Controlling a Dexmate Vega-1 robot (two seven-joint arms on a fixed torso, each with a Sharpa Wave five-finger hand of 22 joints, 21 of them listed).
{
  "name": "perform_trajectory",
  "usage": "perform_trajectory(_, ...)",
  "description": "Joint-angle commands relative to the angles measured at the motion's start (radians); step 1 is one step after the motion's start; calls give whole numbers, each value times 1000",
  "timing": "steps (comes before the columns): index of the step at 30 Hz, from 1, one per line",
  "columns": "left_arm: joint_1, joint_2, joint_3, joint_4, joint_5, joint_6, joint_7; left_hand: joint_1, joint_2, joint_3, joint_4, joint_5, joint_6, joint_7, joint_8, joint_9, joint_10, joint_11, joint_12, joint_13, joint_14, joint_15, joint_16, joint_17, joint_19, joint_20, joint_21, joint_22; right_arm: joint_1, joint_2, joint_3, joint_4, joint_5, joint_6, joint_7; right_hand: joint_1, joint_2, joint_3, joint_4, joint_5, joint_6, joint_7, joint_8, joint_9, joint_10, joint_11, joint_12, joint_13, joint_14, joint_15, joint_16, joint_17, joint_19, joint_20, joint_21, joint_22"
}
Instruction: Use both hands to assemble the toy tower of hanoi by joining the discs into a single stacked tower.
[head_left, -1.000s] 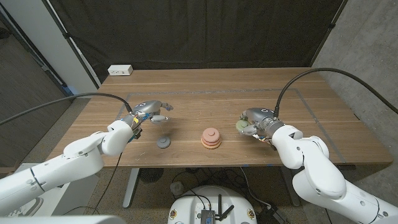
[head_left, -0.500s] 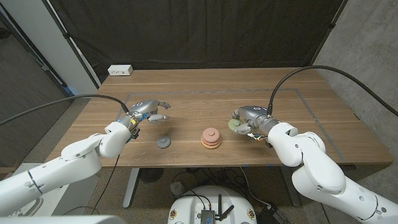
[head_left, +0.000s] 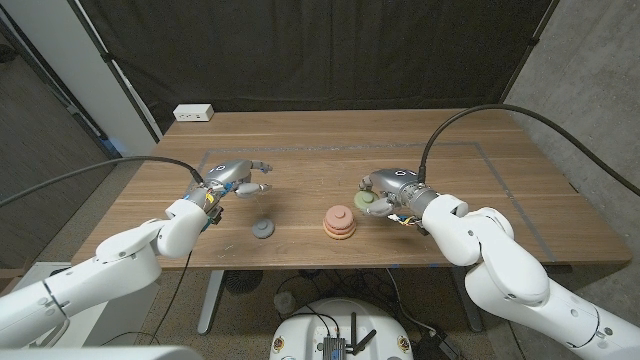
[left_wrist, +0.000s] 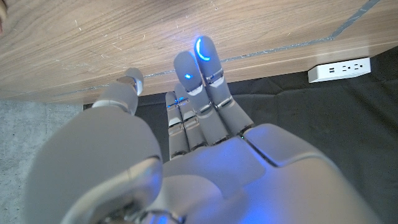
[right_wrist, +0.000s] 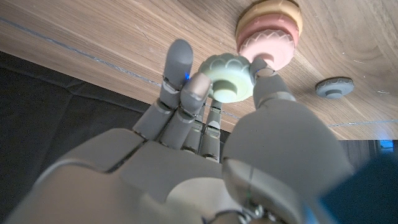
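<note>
Where the right hand (head_left: 385, 192) grips, a pale-green scalloped disc (right_wrist: 227, 78).

The fingers (right_wrist: 198, 87) cover part of the green disc (right_wrist: 229, 76) (its near rim).

— How many discs can you count?

— Five: one pale green disc (head_left: 365, 201) in my right hand (head_left: 388, 192), one grey disc (head_left: 262, 230) alone on the table, and three in the stack (head_left: 339, 222), two pink over orange.

— Anything else?

— One white power strip (head_left: 193, 113); my left hand (head_left: 235, 178) holds nothing.
</note>
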Motion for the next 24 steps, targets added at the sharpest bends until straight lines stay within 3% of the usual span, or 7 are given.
perform_trajectory(1, 16, -12, -16, 15, -7, -29, 6, 3, -5, 8, -1, 2, 10, 3, 0, 3, 7, -3, 0, 4, 13, -59, 1, 2, 11, -110, 7, 4, 29, 41, -23, 26, -12, 60, -2, 67, 56, 29, 23, 6, 16, -9, 0, 2, 105, -103, 4, 5, 7, -1, 9, 4, 11, -30, -3, 3)
perform_trajectory(13, 73, -4, -66, 17, -26, -45, 20, 5, -6, 11, 0, 1, 11, 4, -1, 3, 8, -2, -1, 4, 17, -59, 3, 3, 11, -110, 9, 3, 92, 102, -70, 79, -19, 134, 3, 66, 56, 33, 23, 7, 16, -8, -3, 2, 109, -102, 3, 9, 5, -1, 11, 4, 12, -30, -7, 3)
perform_trajectory(24, 71, -17, -64, 22, -12, -52, 17, 6, -6, 14, 0, 0, 11, 5, -1, 3, 9, -3, -1, 5, 15, -59, 1, 1, 11, -110, 10, 3, 122, 130, -90, 105, -44, 148, 47, 63, 55, 37, 23, 9, 18, -10, -5, 3, 107, -105, -1, 11, 4, 0, 15, 4, 14, -30, -10, 4)
